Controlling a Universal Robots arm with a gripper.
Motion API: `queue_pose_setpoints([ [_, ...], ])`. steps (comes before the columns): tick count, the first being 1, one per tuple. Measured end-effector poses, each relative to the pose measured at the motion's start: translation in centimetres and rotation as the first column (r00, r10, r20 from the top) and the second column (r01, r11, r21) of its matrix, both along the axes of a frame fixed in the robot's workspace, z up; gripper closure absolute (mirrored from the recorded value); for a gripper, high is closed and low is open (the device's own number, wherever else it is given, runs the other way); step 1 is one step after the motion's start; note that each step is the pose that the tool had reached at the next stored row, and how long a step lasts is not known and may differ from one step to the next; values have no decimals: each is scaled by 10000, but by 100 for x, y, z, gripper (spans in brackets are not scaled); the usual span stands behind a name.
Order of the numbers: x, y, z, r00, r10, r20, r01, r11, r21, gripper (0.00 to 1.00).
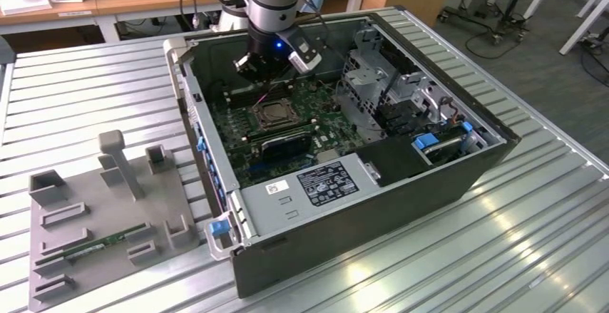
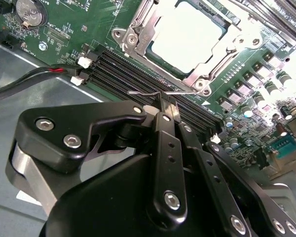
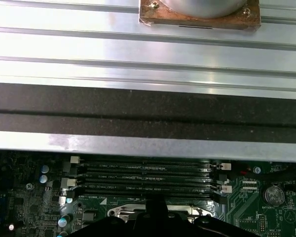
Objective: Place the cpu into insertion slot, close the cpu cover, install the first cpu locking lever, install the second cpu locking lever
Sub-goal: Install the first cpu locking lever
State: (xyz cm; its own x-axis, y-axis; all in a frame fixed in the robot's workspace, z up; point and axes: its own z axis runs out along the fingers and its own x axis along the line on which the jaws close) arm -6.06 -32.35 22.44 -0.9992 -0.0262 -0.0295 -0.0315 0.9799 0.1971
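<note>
I see the claw [image 2: 164, 106] pinched shut on a thin wire lever [image 2: 145, 93] just below the cpu cover [image 2: 153, 29], which lies closed over the cpu [image 2: 185, 37], upper centre of frame.

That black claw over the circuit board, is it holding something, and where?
The gripper has its jaws closed on a thin wire lever, pinching it along its straight bar beside the cpu cover.

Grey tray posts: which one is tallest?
The post at the grey tray's far edge, toward the exterior view's left; the neighbouring post and blocks stand lower.
</note>
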Motion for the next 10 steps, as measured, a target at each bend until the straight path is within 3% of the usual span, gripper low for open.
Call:
queue_pose_setpoints([
  [10,1,0,-35,10000,2,1,-2,10000,1,89],
])
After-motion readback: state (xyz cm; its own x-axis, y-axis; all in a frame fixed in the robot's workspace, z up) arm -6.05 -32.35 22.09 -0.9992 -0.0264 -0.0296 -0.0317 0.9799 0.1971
